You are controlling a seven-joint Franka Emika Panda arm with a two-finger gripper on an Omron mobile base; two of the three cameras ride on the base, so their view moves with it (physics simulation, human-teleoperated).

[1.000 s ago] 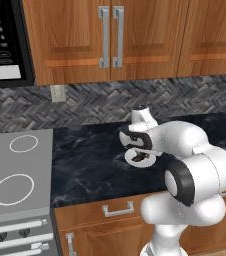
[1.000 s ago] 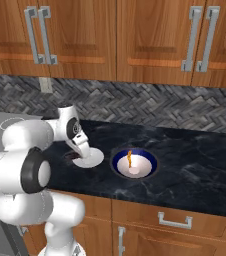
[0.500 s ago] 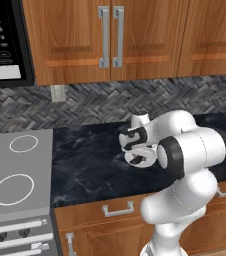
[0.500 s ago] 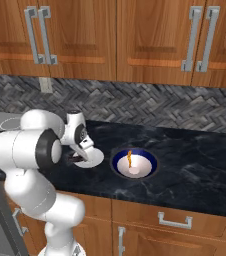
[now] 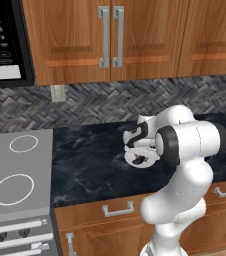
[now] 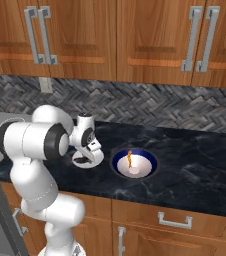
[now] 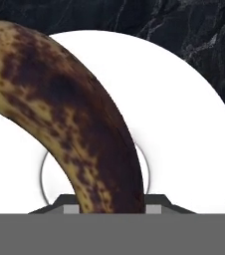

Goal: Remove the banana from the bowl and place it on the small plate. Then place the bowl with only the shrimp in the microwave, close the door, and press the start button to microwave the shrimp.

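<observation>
1. The white arm (image 5: 185, 150) is folding forward at its elbow over the dark counter (image 5: 90, 165), with the forearm reaching back toward the left of the left base view and the wrist turned so the hand is pointing down.
2. The gripper (image 5: 139, 159) is hanging low over the small plate (image 6: 87, 160); in the right base view the hand is standing upright just above that plate.
3. In the hand view the banana (image 7: 69, 124) is running up from between the finger tips at the bottom edge, so the jaws are clamping it at its lower end.
4. The banana's long axis is curving from the bottom centre of the hand view up and over to the upper left, its heavily brown-spotted side facing the camera.
5. The banana is lying across the white face of the small plate (image 7: 184, 124) as seen from the hand; whether it is touching the plate I cannot tell.
6. The bowl (image 6: 134, 163) is sitting on the counter just to the right of the small plate in the right base view, near it but apart.
7. The shrimp (image 6: 130, 158) is standing inside the bowl, a thin orange piece pointing up.
8. The microwave (image 5: 5, 45) is hanging at the upper left of the left base view, above the stove (image 5: 15, 175), well apart from the plate.
</observation>
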